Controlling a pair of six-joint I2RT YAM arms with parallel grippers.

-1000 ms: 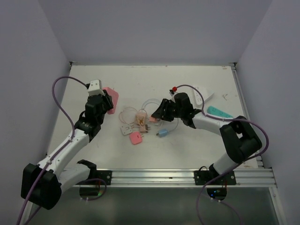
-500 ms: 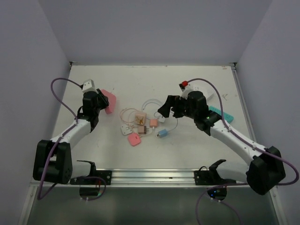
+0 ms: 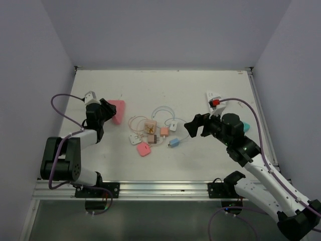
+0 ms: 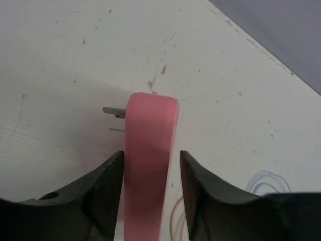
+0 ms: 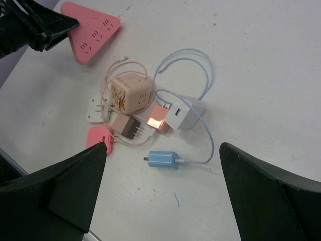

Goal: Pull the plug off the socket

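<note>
The left gripper (image 3: 107, 111) is sitting low at the left side of the bench (image 3: 150, 85). Its fingers (image 4: 105, 191) are flanking a pink triangular socket adapter (image 4: 150, 150). They are lying close against its sides, but I cannot tell whether they are pinching it or going slack. The right gripper (image 3: 195, 125) is hovering to the right of the clutter, its fingers (image 5: 60, 186) spread wide and carrying nothing.

By my reading, the task's pair is the pink adapter and the small orange plug lying mid-bench, its prongs bare. So the pull is looking done, and the step in hand is probably letting go and backing away.

To do that well, the left fingers should be opening fully before the arm is lifting, so the adapter is not getting dragged or tipped. The right arm should be rising straight, steering clear of the cable loops by the blue charger (image 5: 163, 159).

The left wrist view is showing metal prongs (image 4: 114, 111) jutting from the adapter's side, which the top view is missing. The right wrist view is showing the adapter's slotted face and the plug's prongs. Only the top view is showing both arms, well apart.
</note>
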